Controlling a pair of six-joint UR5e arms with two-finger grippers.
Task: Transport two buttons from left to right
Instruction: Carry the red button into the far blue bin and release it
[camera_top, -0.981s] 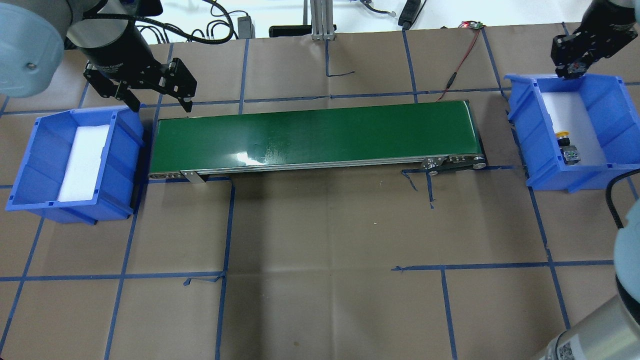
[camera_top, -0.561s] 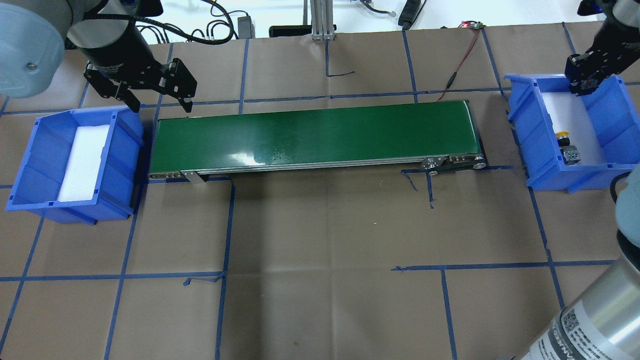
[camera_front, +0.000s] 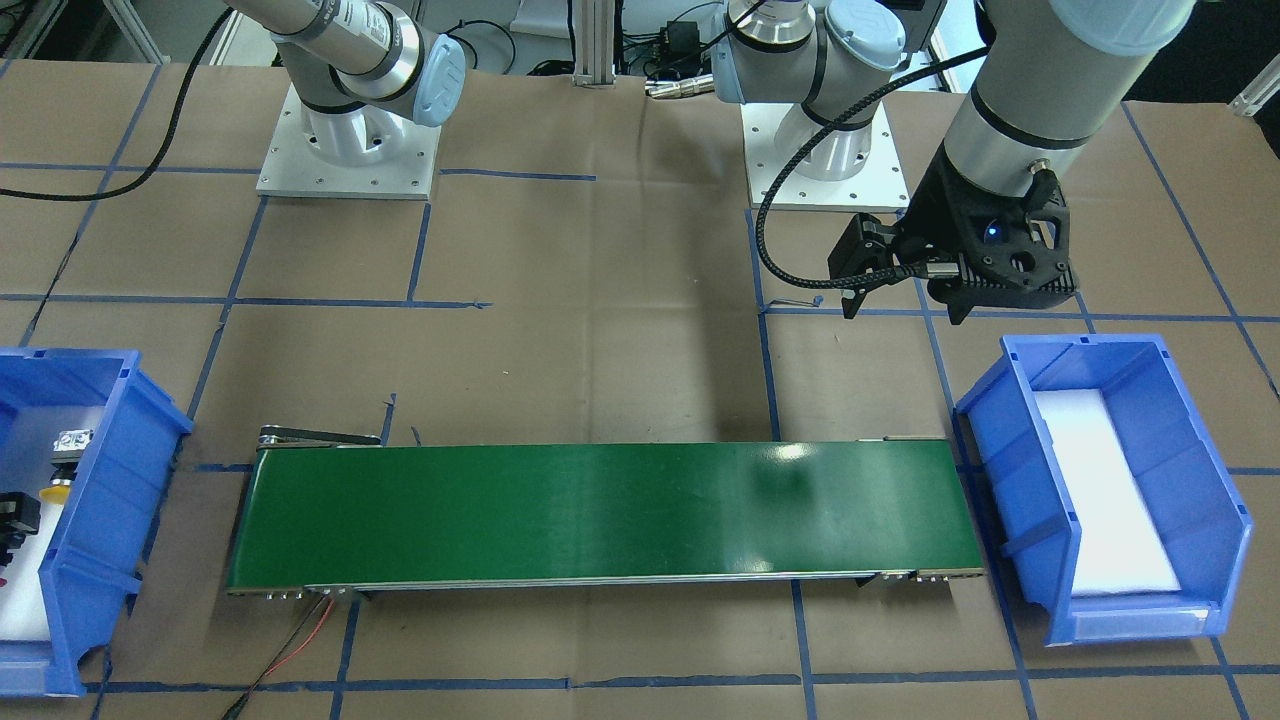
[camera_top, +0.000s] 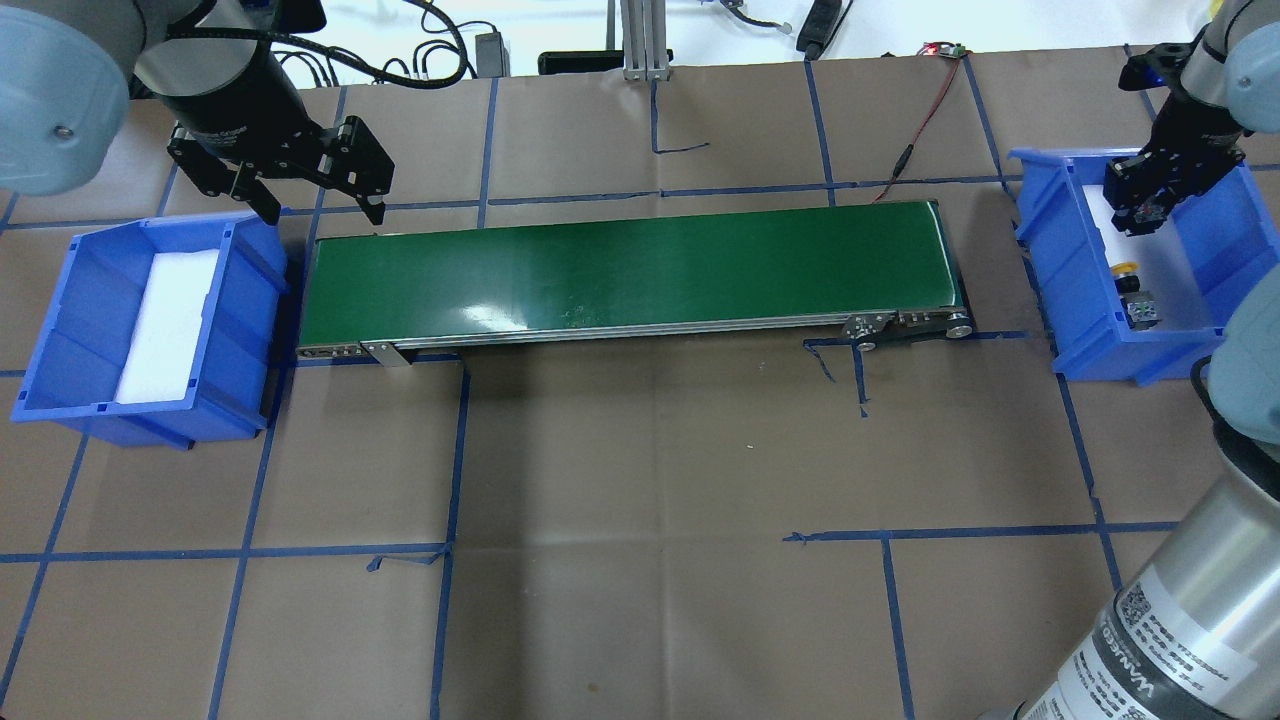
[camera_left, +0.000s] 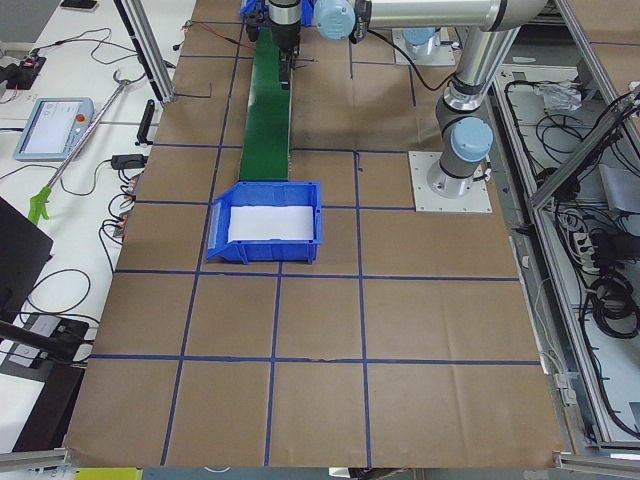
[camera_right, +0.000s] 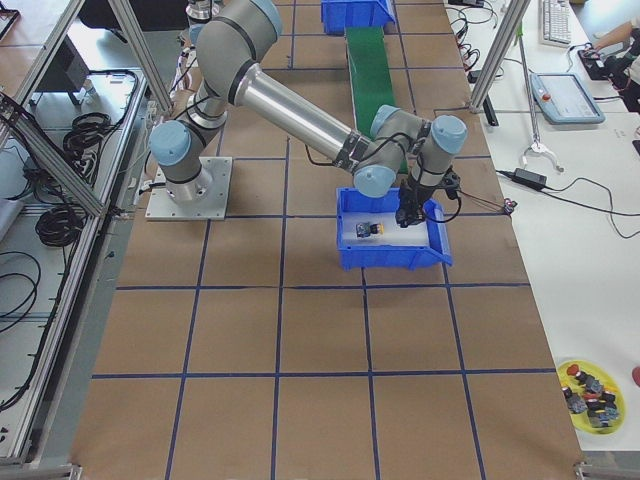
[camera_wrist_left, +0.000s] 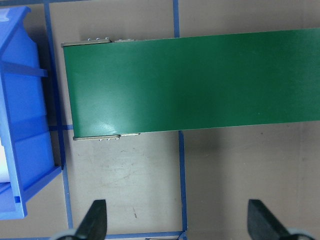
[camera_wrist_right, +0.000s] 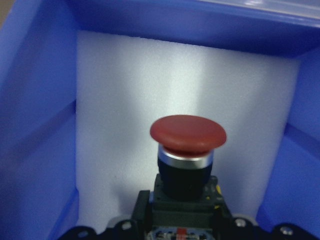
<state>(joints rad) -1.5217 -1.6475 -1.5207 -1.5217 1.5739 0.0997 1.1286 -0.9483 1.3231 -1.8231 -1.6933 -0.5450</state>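
One bin (camera_top: 1120, 355) holds yellow button (camera_top: 1127, 268); right gripper (camera_top: 1137, 220) holds red button (camera_wrist_right: 188, 134).

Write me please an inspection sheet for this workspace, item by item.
surface: brown paper table with blue tape lines; green conveyor bare.
job's things: yellow button lies in the right bin; red button is held over that bin; left bin holds only white foam.
clutter: nothing seen.
grippers: left gripper open, near the conveyor's left end; right gripper shut on the red button.
cables: red-black wire runs to the conveyor.
surroundings: teach pendant beside the table.
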